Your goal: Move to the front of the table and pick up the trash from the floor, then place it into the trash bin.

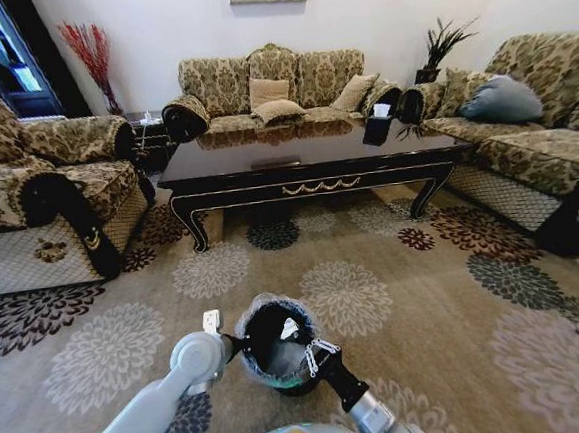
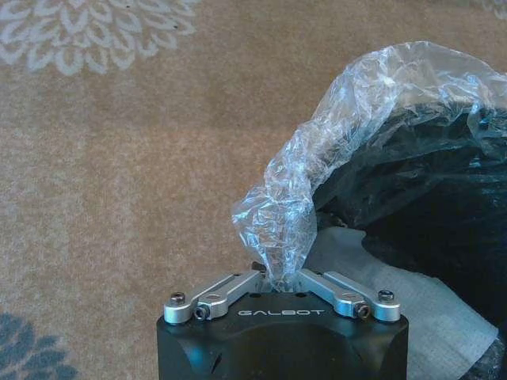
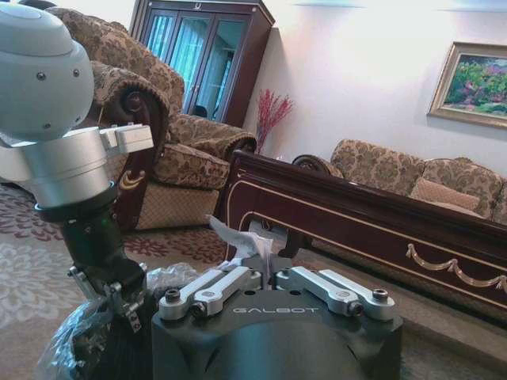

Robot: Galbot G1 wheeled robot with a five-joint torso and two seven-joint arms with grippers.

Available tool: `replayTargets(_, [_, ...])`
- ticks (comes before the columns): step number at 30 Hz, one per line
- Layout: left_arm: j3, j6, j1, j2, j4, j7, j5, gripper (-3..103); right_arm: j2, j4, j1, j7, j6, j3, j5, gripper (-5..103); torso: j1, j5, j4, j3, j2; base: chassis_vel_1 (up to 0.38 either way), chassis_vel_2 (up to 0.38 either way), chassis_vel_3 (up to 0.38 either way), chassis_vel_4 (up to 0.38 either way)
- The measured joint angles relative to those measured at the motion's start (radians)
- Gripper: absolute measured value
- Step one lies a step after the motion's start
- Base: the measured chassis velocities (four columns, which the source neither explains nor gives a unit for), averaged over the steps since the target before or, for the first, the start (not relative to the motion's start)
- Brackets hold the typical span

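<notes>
- The trash bin (image 1: pixel 277 353) stands on the floor (image 1: pixel 427 306) just before the robot, well apart from the table (image 1: pixel 310 160), which lies farther off between the sofas (image 1: pixel 269 88).
- The bin's clear liner bag (image 2: pixel 333 150) is folded over its black rim and crumpled upward on one side.
- The left gripper (image 1: pixel 232 347) sits at the bin's left rim; in the left wrist view its fingers (image 2: pixel 230 289) are drawn together on a pinch of the liner, which rises in a twisted peak from between them.
- The right gripper (image 1: pixel 311 360) hangs at the bin's right rim, just above the opening.
- In the right wrist view the right gripper's fingers (image 3: pixel 218 286) are closed on a crumpled white tissue (image 3: pixel 238 241) that sticks up from between their tips.
- That same view shows the left arm's wrist (image 3: pixel 59 150) close beside it, with the liner's edge below.
- Something pale (image 1: pixel 288 329) lies inside the bin; what it is cannot be told.
- A dark cabinet (image 3: pixel 202 55) and a framed picture (image 3: pixel 471 83) stand against the walls behind.
</notes>
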Motion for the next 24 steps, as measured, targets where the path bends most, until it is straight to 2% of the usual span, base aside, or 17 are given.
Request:
replayTargets(2, [-0.004,0.000,0.003,0.002,-0.003,0.000,0.000,0,0.001,-0.003,-0.001,-0.004,-0.003,-0.002,-0.001,15,0.000,0.0000,-0.0001,0.000,0.000,0.000,0.000,0.000,0.000])
replayTargets(4, [-0.005,0.000,0.004,0.002,-0.004,0.000,0.000,0,0.001,-0.003,-0.001,-0.005,-0.003,-0.002,-0.001,15,0.000,0.0000,0.0000,0.000,0.000,0.000,0.000,0.000,0.000])
replayTargets(8, [-0.010,0.000,0.007,0.000,-0.005,0.000,0.002,0,0.013,-0.015,0.015,-0.005,-0.009,0.002,0.011,37,0.000,0.0000,0.0000,0.000,0.000,0.000,0.000,0.000,0.000])
replayTargets(9, [-0.010,0.000,0.007,0.000,-0.005,0.000,0.002,0,0.013,-0.015,0.015,-0.005,-0.009,0.002,0.011,37,0.000,0.0000,0.0000,0.000,0.000,0.000,0.000,0.000,0.000])
replayTargets(11, [-0.013,0.000,0.008,-0.001,-0.005,0.000,0.002,0,0.009,-0.016,0.020,-0.004,-0.012,0.006,0.017,48,0.000,0.0000,0.0000,0.000,0.000,0.000,0.000,0.000,0.000])
replayTargets(13, [-0.014,0.000,0.008,-0.001,-0.005,0.000,0.002,0,0.007,-0.017,0.021,-0.004,-0.012,0.006,0.017,48,0.000,0.0000,-0.0001,0.000,0.000,0.000,0.000,0.000,0.000])
replayTargets(14, [-0.015,0.000,0.008,0.000,-0.004,0.000,0.002,0,0.006,-0.017,0.021,-0.004,-0.012,0.006,0.018,54,0.000,0.0000,-0.0001,0.000,0.000,0.000,0.000,0.000,0.000])
replayTargets(16, [-0.024,0.000,0.010,0.000,0.002,0.000,0.002,0,0.011,-0.025,0.020,-0.004,-0.012,0.002,0.016,77,0.000,0.0000,-0.0001,0.000,0.000,0.000,0.000,0.000,0.000])
replayTargets(17, [-0.024,0.000,0.010,0.000,0.002,0.000,0.002,0,0.011,-0.025,0.020,-0.004,-0.012,0.002,0.016,77,0.000,0.0000,-0.0001,0.000,0.000,0.000,0.000,0.000,0.000])
replayTargets(20, [-0.042,0.000,0.019,0.003,0.009,0.001,0.002,0,0.015,-0.028,0.019,-0.002,-0.010,0.004,0.017,93,0.000,0.0000,-0.0001,0.000,0.000,0.000,0.000,0.000,0.000])
replayTargets(22, [-0.052,0.000,0.024,0.007,0.009,0.001,0.003,0,0.015,-0.028,0.018,-0.001,-0.009,0.006,0.018,93,0.000,-0.0001,-0.0002,0.000,0.000,0.000,0.000,0.000,0.000])
replayTargets(24, [-0.072,0.000,0.036,0.020,0.004,0.001,0.010,0,0.016,-0.027,0.015,0.002,-0.007,0.011,0.021,99,0.000,-0.0001,0.0000,0.000,0.000,0.000,0.000,0.000,0.000])
